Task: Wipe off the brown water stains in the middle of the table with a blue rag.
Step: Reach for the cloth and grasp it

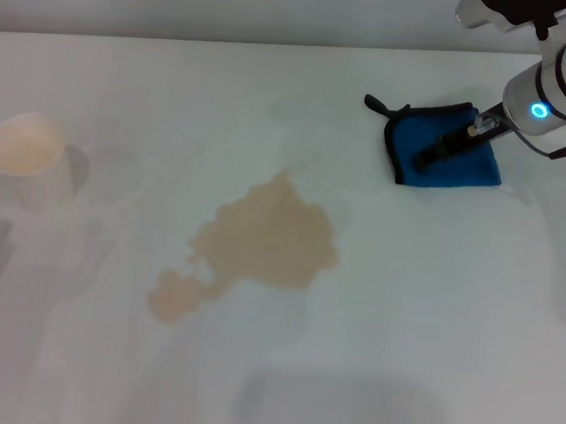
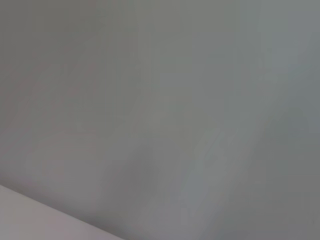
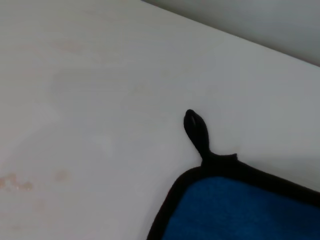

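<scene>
Stains (image 1: pixel 265 242) of pale tan spread in a flat, blotchy puddle with a smaller lobe at the near left, mid-table (image 1: pixel 423 316). Far right lies the blue rag (image 1: pixel 443 148), a folded soft cloth, black-trimmed, its loop pointing left. The right gripper (image 1: pixel 431 156) presses onto it; whether it grips, I cannot tell.

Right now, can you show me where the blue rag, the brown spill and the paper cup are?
blue rag (image 1: pixel 468 167), head view, on its blue cloth.
brown water stains (image 1: pixel 270 239), head view, middle of the big blotch.
paper cup (image 1: pixel 24 144), head view, its tan inside.
</scene>
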`<state>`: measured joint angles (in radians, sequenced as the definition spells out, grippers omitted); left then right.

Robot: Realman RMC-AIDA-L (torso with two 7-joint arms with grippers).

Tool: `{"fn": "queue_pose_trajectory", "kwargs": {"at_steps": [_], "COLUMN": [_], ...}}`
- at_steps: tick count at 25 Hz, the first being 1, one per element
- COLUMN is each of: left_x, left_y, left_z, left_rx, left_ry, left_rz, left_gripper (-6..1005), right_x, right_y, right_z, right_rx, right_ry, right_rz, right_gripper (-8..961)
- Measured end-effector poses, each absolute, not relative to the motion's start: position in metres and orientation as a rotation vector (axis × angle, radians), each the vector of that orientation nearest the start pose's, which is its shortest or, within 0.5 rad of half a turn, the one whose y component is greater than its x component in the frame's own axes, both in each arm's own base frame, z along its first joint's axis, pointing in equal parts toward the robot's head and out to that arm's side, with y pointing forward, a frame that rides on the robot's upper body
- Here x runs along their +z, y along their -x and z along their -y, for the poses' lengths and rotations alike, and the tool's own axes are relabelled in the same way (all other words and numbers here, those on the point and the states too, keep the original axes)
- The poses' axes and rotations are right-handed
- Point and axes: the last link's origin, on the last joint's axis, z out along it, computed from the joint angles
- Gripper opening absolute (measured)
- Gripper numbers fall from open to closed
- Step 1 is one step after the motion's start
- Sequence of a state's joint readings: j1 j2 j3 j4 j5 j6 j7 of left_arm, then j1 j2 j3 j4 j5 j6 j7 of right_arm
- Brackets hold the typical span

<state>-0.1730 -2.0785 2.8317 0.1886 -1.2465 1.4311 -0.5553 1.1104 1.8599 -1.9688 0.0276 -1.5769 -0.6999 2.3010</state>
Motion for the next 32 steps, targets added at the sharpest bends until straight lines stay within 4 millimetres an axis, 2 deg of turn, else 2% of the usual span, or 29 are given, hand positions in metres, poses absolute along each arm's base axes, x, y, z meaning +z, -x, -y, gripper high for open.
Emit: {"fn": "queue_pose_trajectory", "kwargs": {"at_steps": [17, 25, 32], "left_x": [-0.0270, -0.0276, -0.0272], "left_y": [0.3603, 0.3588, 0.3576], "left_z": [-0.2208, -0.2215, -0.2224], "left_rx": [-1.025, -1.033, -1.040], "left_ry": [1.481, 1.480, 1.478], "left_rz": [0.924, 0.925, 0.921], "left_gripper": [892, 891, 892], "right_x": [-0.0043, -0.0030, -0.0040], "right_y": [-0.2762, -0.2785, -0.2747], "right_z": [-0.4524, -0.4518, -0.4529], "right_rx": [-0.384, -0.404, -0.412], "right_ry": [2.209, 2.208, 2.222], "right_rz": [-1.157, -1.146, -1.131], "right_gripper": [713, 535, 508]}}
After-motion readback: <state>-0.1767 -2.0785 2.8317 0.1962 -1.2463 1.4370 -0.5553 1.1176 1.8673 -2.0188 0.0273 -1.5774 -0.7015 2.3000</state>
